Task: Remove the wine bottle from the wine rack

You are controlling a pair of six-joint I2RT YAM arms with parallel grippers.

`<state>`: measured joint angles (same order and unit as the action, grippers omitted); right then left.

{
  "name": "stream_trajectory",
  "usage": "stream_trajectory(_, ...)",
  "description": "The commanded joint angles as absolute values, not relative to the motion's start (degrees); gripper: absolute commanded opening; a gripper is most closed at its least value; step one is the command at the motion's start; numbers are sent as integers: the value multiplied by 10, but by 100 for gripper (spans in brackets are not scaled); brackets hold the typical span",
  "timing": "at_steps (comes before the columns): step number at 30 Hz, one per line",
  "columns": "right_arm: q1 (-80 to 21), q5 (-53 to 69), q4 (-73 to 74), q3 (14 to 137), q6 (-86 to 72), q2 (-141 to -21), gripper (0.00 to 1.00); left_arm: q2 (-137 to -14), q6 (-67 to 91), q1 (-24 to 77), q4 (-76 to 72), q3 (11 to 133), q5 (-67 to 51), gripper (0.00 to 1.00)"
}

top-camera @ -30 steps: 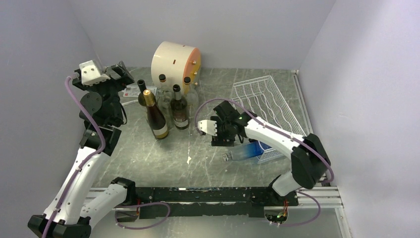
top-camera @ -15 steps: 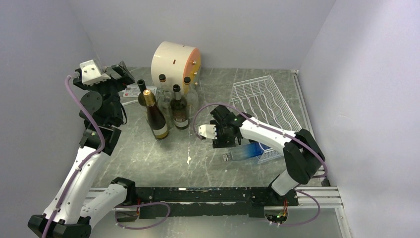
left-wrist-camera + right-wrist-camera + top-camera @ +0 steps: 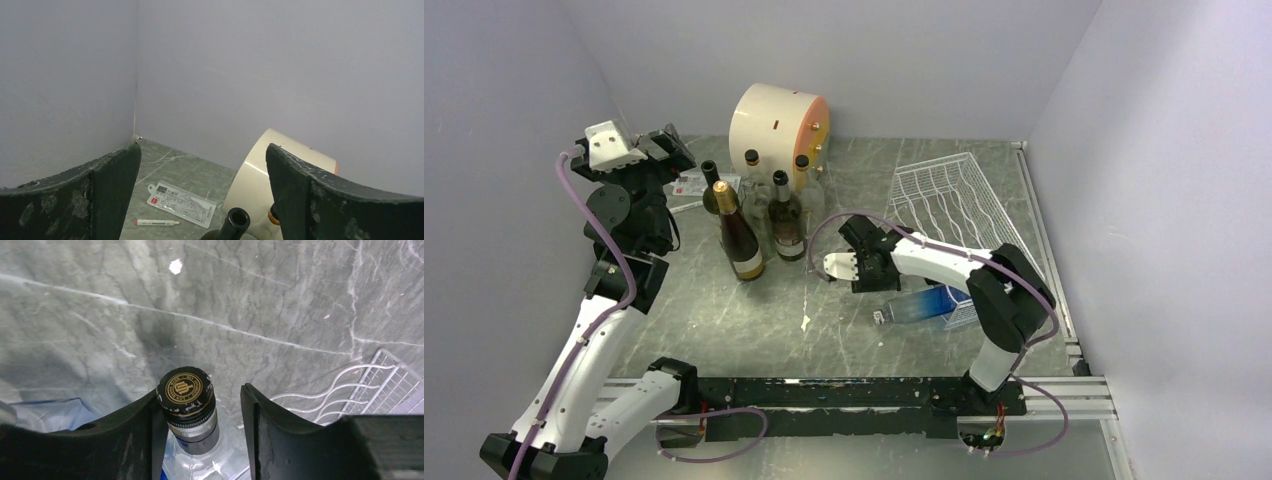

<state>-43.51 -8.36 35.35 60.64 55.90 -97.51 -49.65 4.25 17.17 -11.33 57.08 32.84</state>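
The white wire wine rack [image 3: 964, 205] lies at the back right. A clear wine bottle with a blue tint [image 3: 921, 304] lies on its side at the rack's near left corner, neck pointing left. My right gripper [image 3: 874, 285] is low at the neck. In the right wrist view the black, gold-printed cap [image 3: 184, 389] sits between my open right gripper [image 3: 200, 392]. The left finger touches the cap and a gap shows on the right. The rack wires [image 3: 350, 385] show to the right. My left gripper [image 3: 664, 150] is open, empty and raised at the back left.
A cream drum with an orange face [image 3: 779, 120] stands at the back. Several upright bottles [image 3: 769, 215] cluster in front of it. A plastic card [image 3: 181, 202] and a pen [image 3: 156, 221] lie near the back left corner. Walls close in on three sides.
My right gripper has moved left and down toward the lying bottle's neck, and the right elbow has swung in. The bottle and the left arm have not moved.
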Motion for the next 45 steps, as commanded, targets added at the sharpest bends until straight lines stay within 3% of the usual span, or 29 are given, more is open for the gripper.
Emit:
stream_trajectory(1, -445, -120, 346, 633, 560, -998, 51, -492, 32, 176, -134, 577, 334, 98)
stream_trajectory(7, -472, -125, 353, 628, 571, -994, 40, -490, 24, 175, -139, 575, 341, 98)
stream_trajectory(13, -498, -135, 354, 626, 571, -974, 17, -490, 22, 176, -141, 575, 345, 98)
stream_trajectory(21, -558, -131, 346, 659, 553, -963, 2, -495, 17, 176, -145, 572, 347, 98)
stream_trajectory(34, -628, -114, 315, 746, 474, -959, 0, -500, 8, 182, -150, 569, 353, 98)
stream_trajectory(45, -648, -48, 220, 745, 429, -830, 0, -511, -7, 199, -155, 567, 363, 98)
